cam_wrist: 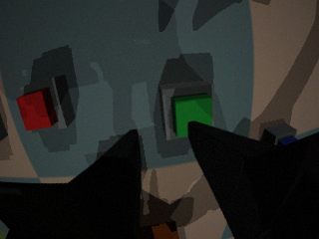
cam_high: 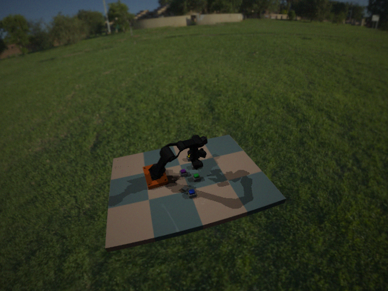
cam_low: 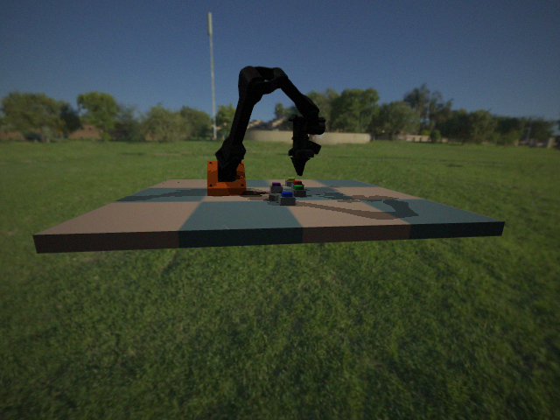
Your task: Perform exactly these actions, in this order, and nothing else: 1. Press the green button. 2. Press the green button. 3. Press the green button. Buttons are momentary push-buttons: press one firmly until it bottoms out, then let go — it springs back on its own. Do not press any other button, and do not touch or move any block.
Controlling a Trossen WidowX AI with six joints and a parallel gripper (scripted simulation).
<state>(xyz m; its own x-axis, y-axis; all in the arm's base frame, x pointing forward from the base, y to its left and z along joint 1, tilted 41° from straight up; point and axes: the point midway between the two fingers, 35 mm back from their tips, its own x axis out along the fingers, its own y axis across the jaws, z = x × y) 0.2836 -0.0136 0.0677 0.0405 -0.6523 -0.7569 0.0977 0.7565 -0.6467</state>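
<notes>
The green button [cam_high: 196,176] [cam_low: 297,186] [cam_wrist: 193,112] sits on a grey base near the middle of the checkered board [cam_high: 131,225] [cam_low: 136,217]. My gripper [cam_high: 197,165] [cam_low: 299,172] [cam_wrist: 162,132] hangs a short way above it, clear of the button top, pointing straight down. The fingers stand partly apart with nothing between them. In the wrist view the green button shows just beyond the right fingertip.
A red button [cam_wrist: 36,110] [cam_low: 297,182], a purple button [cam_high: 183,171] [cam_low: 276,184], a blue button [cam_high: 191,191] [cam_low: 286,193] [cam_wrist: 287,139] and a yellow button [cam_low: 290,179] stand close around. A small grey block [cam_high: 183,189] lies by the blue one. The arm's orange base [cam_high: 154,181] [cam_low: 226,185] is to the left.
</notes>
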